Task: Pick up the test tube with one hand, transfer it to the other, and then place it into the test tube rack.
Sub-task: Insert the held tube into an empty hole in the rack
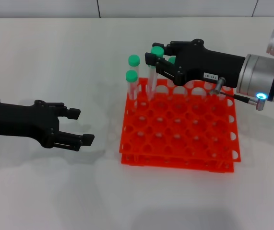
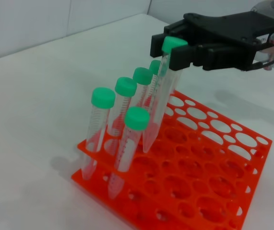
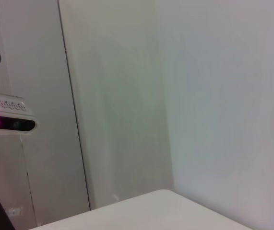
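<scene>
Head view: right gripper (image 1: 152, 61) jaws clamp test tube (image 2: 158, 96) upright, cap up, over rack (image 1: 184, 139).

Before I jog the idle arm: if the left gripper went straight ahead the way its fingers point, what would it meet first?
Likely the test tube rack: the open left gripper points across bare table at its near-left side. Its height against the rack is unclear.

My black right tool (image 1: 152, 61) carries a small white printed label; my left tool (image 1: 79, 127) is plain black. The bright orange-red plastic grid rack (image 1: 184, 139) holds clear tubes with green caps (image 2: 127, 86) on the white bench (image 1: 55, 67).
</scene>
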You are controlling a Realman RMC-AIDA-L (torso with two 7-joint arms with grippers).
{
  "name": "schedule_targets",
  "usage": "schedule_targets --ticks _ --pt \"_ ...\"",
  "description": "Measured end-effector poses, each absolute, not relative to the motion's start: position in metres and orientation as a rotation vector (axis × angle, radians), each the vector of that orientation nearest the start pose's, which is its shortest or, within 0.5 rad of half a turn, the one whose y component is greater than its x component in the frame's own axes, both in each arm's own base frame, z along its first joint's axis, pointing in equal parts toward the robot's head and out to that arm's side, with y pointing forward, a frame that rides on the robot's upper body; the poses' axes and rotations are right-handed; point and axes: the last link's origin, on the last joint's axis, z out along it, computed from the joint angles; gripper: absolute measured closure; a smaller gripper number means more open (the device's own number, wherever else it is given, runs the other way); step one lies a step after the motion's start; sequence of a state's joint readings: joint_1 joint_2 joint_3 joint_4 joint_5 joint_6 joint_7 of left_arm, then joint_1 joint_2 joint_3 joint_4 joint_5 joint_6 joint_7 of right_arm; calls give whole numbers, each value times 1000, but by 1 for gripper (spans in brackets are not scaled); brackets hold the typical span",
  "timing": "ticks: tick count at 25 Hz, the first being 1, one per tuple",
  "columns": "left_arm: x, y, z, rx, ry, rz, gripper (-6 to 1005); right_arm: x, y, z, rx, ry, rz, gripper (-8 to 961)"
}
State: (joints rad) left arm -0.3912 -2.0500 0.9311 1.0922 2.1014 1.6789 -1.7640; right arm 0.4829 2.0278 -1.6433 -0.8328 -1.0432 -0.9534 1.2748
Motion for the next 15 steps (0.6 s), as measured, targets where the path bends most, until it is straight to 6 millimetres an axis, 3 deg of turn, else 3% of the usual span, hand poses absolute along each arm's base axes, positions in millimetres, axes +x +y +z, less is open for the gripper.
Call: schedule_targets --ticks 15 --pt "-260 307 36 -2867 -751 -298 108 163 371 -49 -2547 381 866 688"
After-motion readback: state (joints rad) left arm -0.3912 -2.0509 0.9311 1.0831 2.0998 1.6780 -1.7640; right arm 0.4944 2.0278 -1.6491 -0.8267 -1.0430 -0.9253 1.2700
